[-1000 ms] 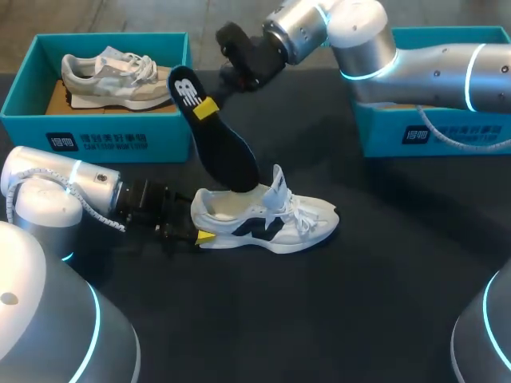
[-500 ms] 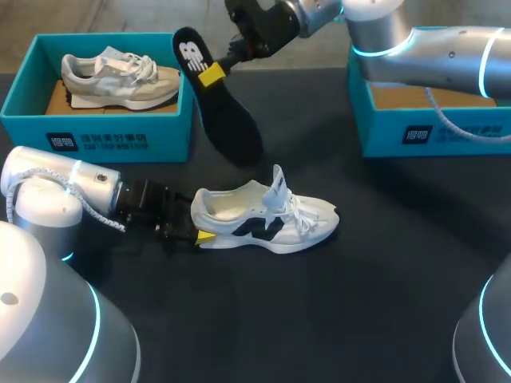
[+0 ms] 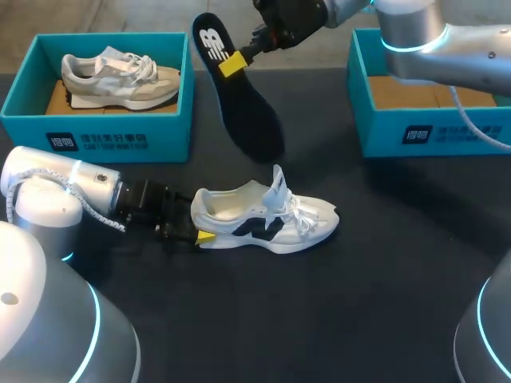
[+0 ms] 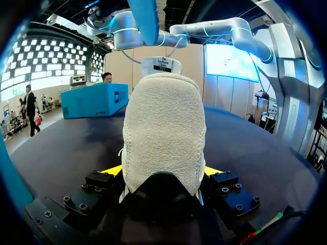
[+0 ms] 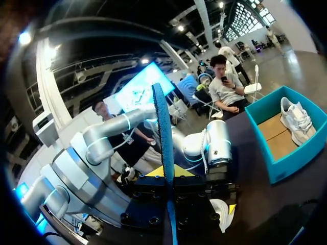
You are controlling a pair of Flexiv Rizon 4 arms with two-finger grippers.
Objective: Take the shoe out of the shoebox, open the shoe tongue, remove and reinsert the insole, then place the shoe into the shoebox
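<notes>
A white shoe (image 3: 267, 219) with a navy side mark lies on the black table, toe pointing right and tongue standing up. My left gripper (image 3: 200, 226) is at its heel. In the left wrist view the fuzzy heel (image 4: 163, 127) fills the gap between the two yellow tips of the left gripper (image 4: 162, 171), which is shut on it from both sides. The dark insole (image 3: 243, 104) hangs in the air above and behind the shoe, clear of it. My right gripper (image 3: 233, 64) is shut on its heel end. The right wrist view shows the insole (image 5: 163, 122) edge-on in the right gripper (image 5: 167, 173).
A teal shoebox (image 3: 96, 132) at the back left holds a grey shoe (image 3: 120, 76). A second teal shoebox (image 3: 431, 132) stands at the back right with only its cardboard floor showing, and my right arm passes over it.
My right gripper has lifted the insole out of the shoe, up and to the right. The left gripper and the shoe have stayed where they were.
</notes>
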